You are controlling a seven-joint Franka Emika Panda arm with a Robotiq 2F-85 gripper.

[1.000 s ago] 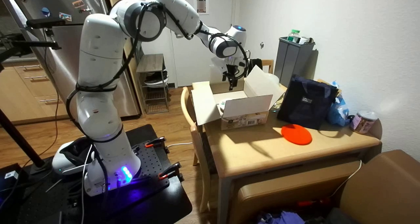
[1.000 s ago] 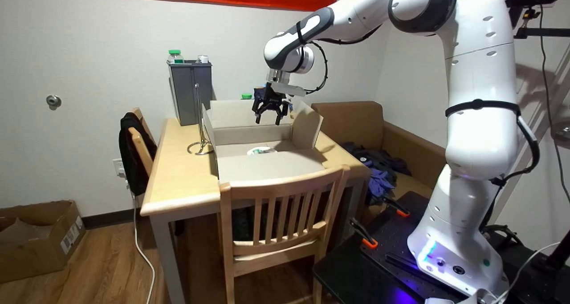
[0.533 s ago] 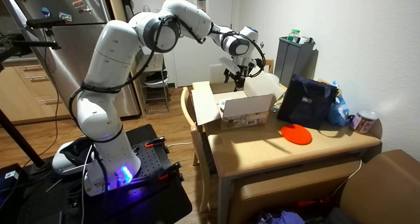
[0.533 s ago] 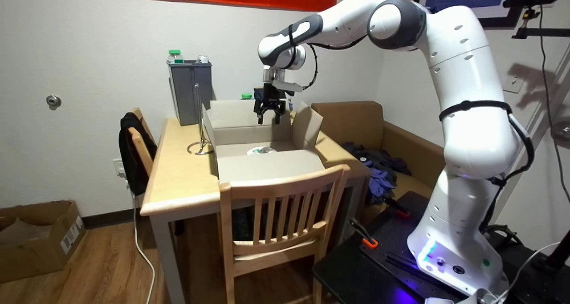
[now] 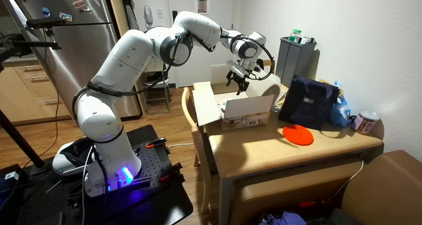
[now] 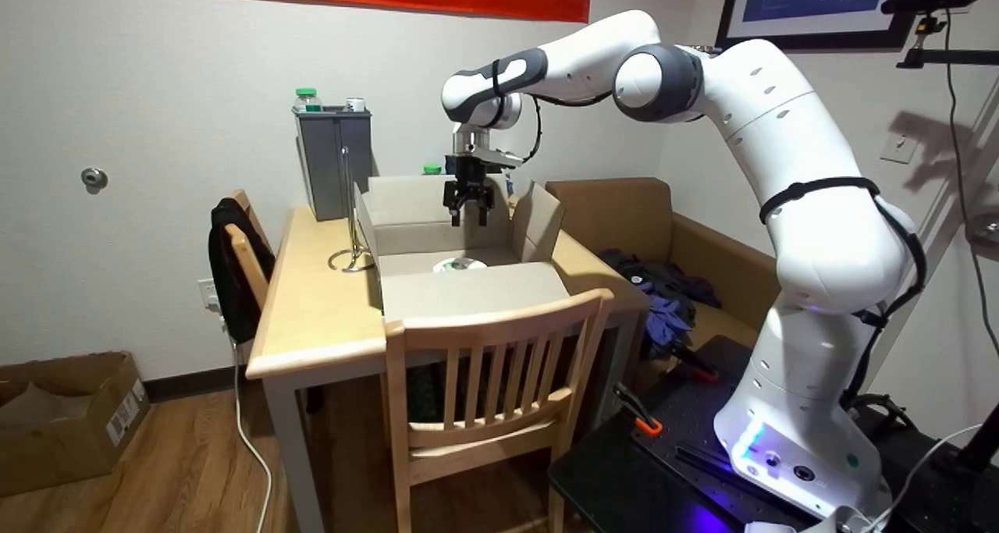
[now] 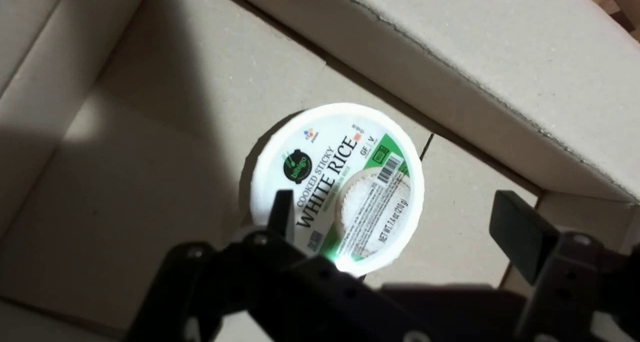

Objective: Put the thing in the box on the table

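A round white rice tub (image 7: 345, 182) with a green and white printed lid lies flat on the floor of the box, lid up. It also shows in both exterior views (image 5: 224, 105) (image 6: 459, 264). The white cardboard box (image 5: 249, 107) stands with its flaps spread on the light wooden table (image 5: 263, 149). My gripper (image 6: 469, 221) is open and empty above the box opening, higher than the tub. In the wrist view one of the fingers (image 7: 283, 209) overlaps the tub's lid, while the opposite finger appears over bare box floor to the tub's right.
A dark blue bag (image 5: 308, 103), an orange disc (image 5: 297, 135) and a lidded jar (image 5: 365, 122) are on the table. A metal stand (image 6: 351, 256) is beside the box. A wooden chair (image 6: 499, 322) stands against the table. A grey bin (image 6: 335, 162) is behind.
The arm has leaned forward, away from its base, and the gripper has come down slightly over the box and turned a little. The tub and the box have not moved.
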